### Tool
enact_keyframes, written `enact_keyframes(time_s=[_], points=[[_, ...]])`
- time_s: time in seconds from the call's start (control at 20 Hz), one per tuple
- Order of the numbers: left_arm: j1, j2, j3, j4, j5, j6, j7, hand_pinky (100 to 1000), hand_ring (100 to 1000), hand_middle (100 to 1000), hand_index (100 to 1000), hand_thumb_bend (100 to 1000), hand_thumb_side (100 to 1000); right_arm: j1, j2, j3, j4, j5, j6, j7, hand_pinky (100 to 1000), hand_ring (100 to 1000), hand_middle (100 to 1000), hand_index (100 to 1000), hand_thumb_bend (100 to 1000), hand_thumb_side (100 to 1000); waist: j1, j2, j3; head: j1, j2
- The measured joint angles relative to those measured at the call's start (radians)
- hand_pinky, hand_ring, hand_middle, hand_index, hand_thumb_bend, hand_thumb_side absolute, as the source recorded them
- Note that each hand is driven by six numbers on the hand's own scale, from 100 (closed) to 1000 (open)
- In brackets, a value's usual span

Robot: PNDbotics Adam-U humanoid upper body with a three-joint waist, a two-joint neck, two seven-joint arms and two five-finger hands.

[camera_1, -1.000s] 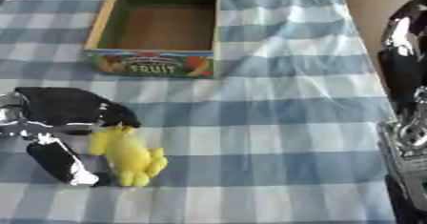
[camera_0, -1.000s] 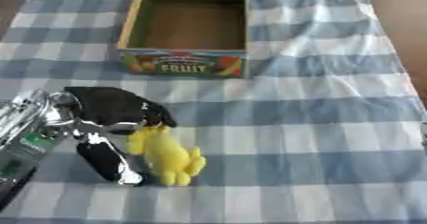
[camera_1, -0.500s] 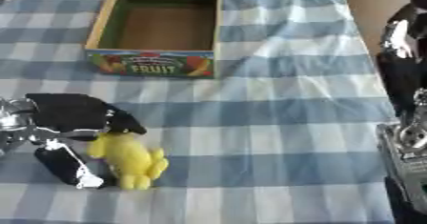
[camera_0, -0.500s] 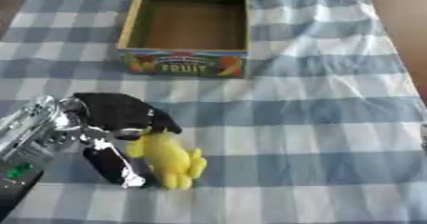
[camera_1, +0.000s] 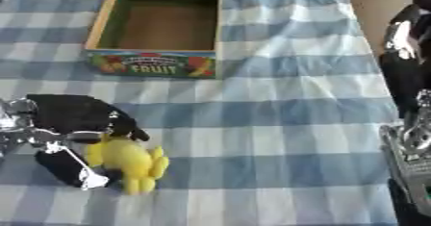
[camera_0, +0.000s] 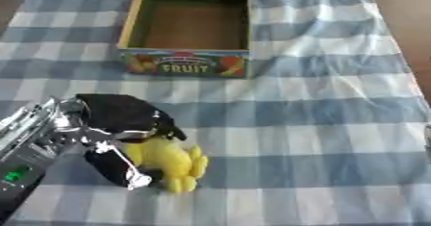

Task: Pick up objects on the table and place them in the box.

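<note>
A yellow soft toy [camera_0: 171,160] lies on the checked cloth at the lower left. My left hand [camera_0: 114,121] comes in from the left and is curled over the toy's upper left side, with the thumb [camera_0: 116,168] against its left flank. The cardboard fruit box [camera_0: 190,22] stands open and empty at the top centre, well beyond the toy. My right hand [camera_1: 407,64] hangs at the right edge of the right eye view, off the cloth; its fingers are hard to make out.
The blue and white checked tablecloth [camera_0: 320,124] covers the table, with wrinkles to the right of the box. Bare brown tabletop [camera_0: 408,13] shows at the upper right corner.
My left hand and the yellow toy sit slightly lower, the hand also more to the right, in the picture than a second ago. The fingers have closed a little around the toy.
</note>
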Motion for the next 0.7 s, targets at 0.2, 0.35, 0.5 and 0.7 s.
enact_keyframes(time_s=[0.2, 0.35, 0.5, 0.7], points=[[0.003, 0.0, -0.006, 0.01, 0.002, -0.001, 0.001, 708, 784, 699, 882, 104, 448, 0.0, 0.0, 0.0, 0.0, 0.0, 0.0, 0.0, 712, 540, 445, 721, 100, 421, 0.0, 0.0, -0.001, 0.002, 0.0], [0.004, -0.001, -0.017, 0.037, 0.001, -0.004, 0.004, 718, 789, 703, 889, 109, 465, 0.0, 0.0, 0.0, 0.0, 0.0, 0.0, 0.0, 712, 540, 445, 721, 100, 419, 0.0, 0.0, -0.002, 0.004, 0.0], [0.002, -0.01, -0.02, 0.062, -0.004, -0.013, 0.013, 710, 778, 665, 848, 104, 464, 0.0, 0.002, 0.0, 0.0, 0.0, 0.0, 0.0, 712, 541, 445, 721, 100, 418, 0.0, -0.001, -0.002, 0.005, 0.0], [-0.003, -0.022, -0.018, 0.076, -0.007, -0.021, 0.021, 674, 756, 613, 759, 100, 434, 0.0, 0.003, 0.0, 0.0, 0.0, -0.001, -0.001, 713, 541, 445, 721, 100, 415, 0.0, -0.002, -0.002, 0.01, 0.0]])
